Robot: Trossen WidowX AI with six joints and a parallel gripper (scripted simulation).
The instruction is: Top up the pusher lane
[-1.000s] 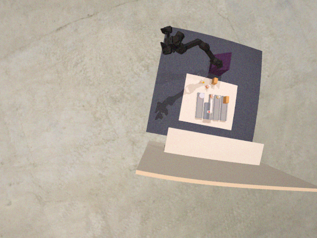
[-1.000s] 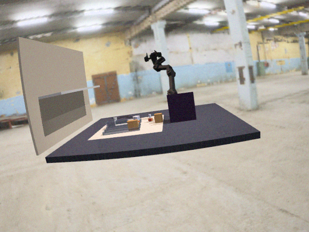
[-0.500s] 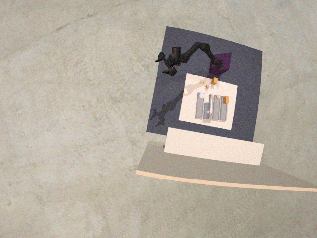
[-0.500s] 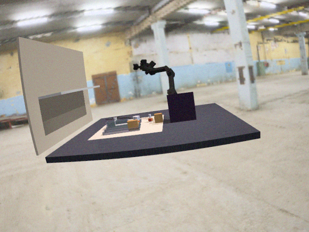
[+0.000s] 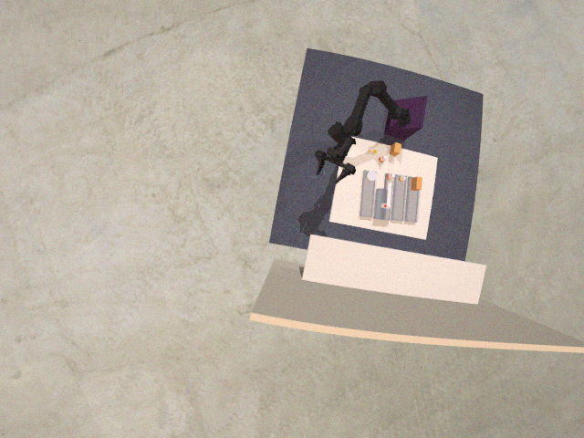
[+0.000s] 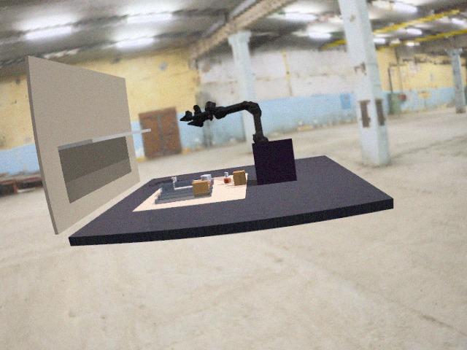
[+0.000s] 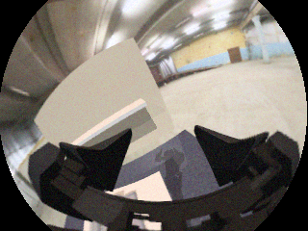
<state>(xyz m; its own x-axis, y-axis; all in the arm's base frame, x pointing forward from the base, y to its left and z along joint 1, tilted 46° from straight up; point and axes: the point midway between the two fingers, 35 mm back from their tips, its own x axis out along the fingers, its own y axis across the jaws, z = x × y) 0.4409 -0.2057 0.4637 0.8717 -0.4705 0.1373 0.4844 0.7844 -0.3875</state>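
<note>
Holding our end effector [image 5: 336,165] wide open and empty, we are reaching down toward the loose jar [image 5: 381,160] to grasp next.

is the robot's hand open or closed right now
Open. In the wrist view the two fingers of the hand stand wide apart with nothing between them.

You are in a large industrial hall: bare concrete floor [image 6: 226,301], white structural columns [image 6: 362,82], yellow-and-blue painted walls [image 6: 158,82], a brown double door [image 6: 160,131] at 11 o'clock, and ceiling strip lights [image 6: 136,18] overhead.
</note>
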